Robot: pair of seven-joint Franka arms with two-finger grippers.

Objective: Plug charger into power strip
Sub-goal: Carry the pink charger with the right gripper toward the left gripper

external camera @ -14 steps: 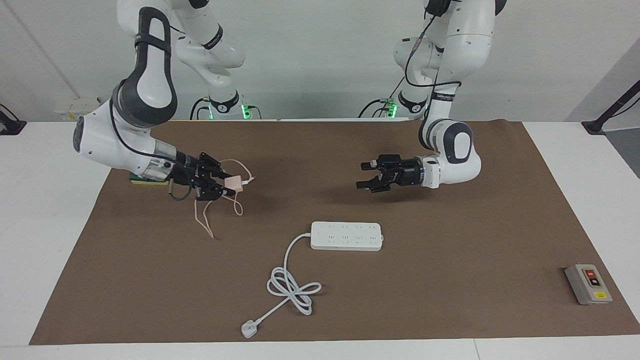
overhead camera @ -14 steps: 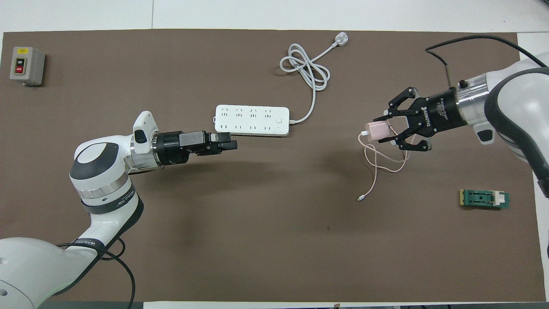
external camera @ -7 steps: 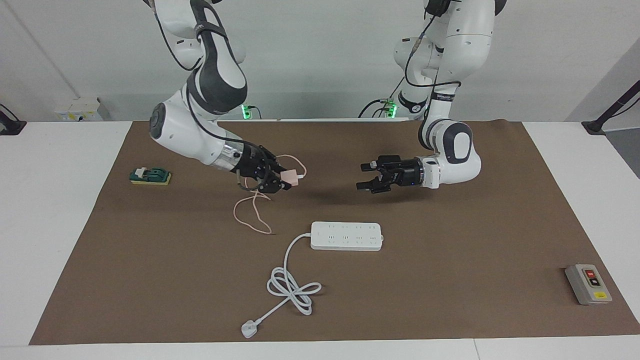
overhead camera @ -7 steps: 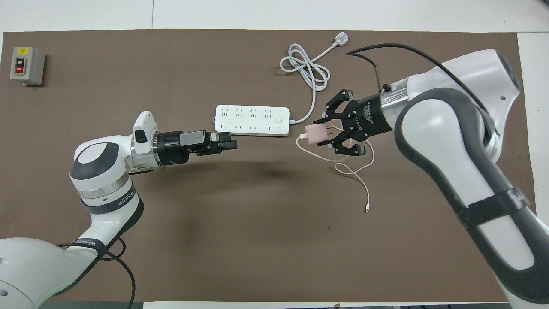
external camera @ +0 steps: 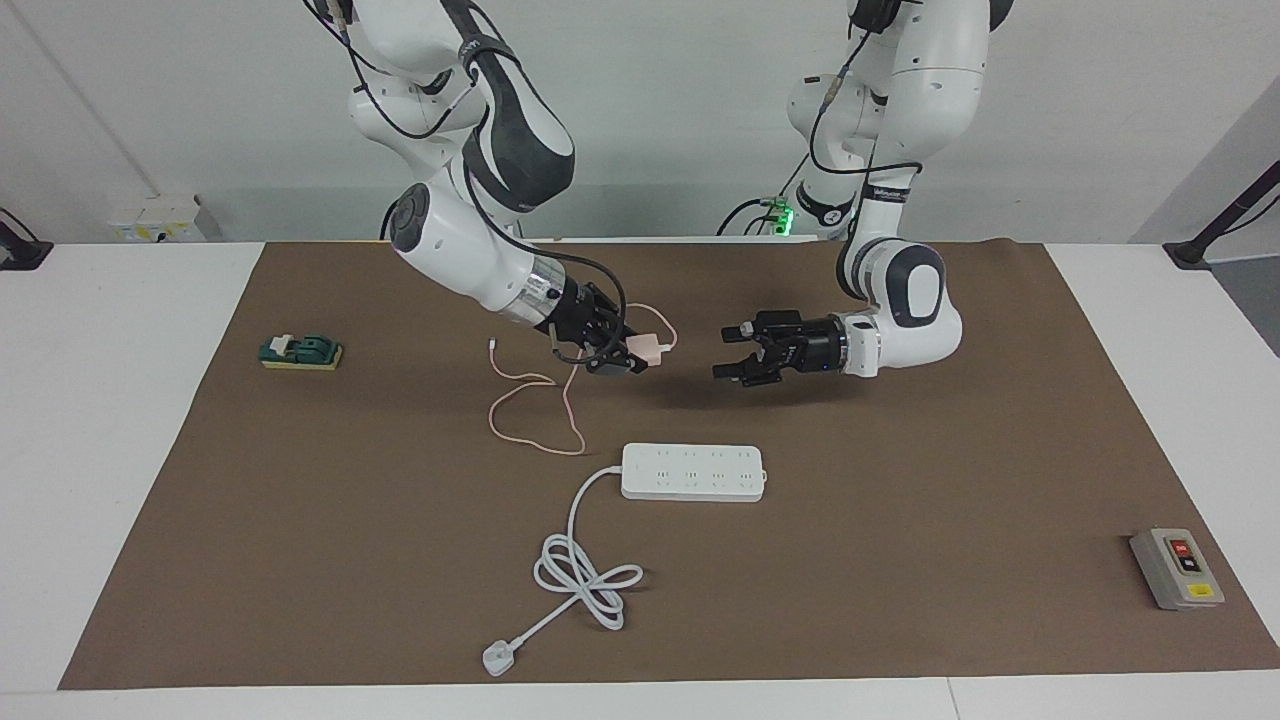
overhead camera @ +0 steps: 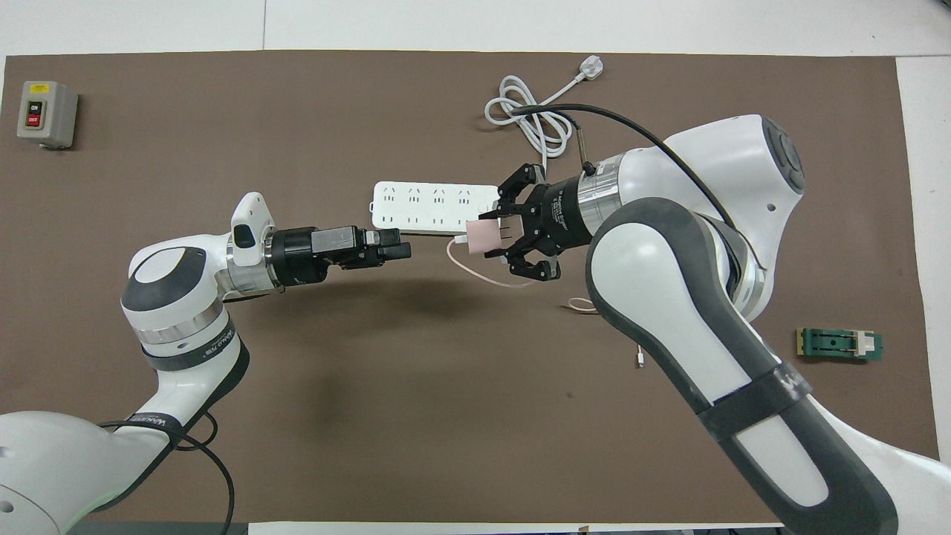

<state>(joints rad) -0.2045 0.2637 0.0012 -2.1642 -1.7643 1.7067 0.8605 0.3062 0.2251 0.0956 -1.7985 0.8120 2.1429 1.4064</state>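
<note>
White table (external camera: 90, 420), brown mat (external camera: 900, 560), pale grey wall (external camera: 660, 100)

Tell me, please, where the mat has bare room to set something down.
Bare mat: between the power strip and the grey box; between the green block and the white cord. Crowded: around the charger in the right gripper, facing the left gripper.

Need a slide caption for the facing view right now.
Right gripper carries the charger above the mat toward the waiting left gripper, power strip unplugged.
</note>
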